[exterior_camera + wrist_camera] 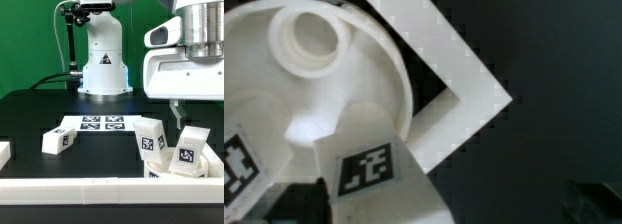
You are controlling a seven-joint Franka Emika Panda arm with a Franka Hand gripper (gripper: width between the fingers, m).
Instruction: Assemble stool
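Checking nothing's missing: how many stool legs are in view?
3. In the exterior view, the first leg lies left of the marker board, the second leg stands right of it, and the third leg sits at the far right. None appears hidden.

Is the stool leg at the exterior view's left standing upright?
No, the stool leg lies on its side on the black table.

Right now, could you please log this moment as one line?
pincer over seat, grip unclear | lying leg at exterior view's left | upright leg beside marker board
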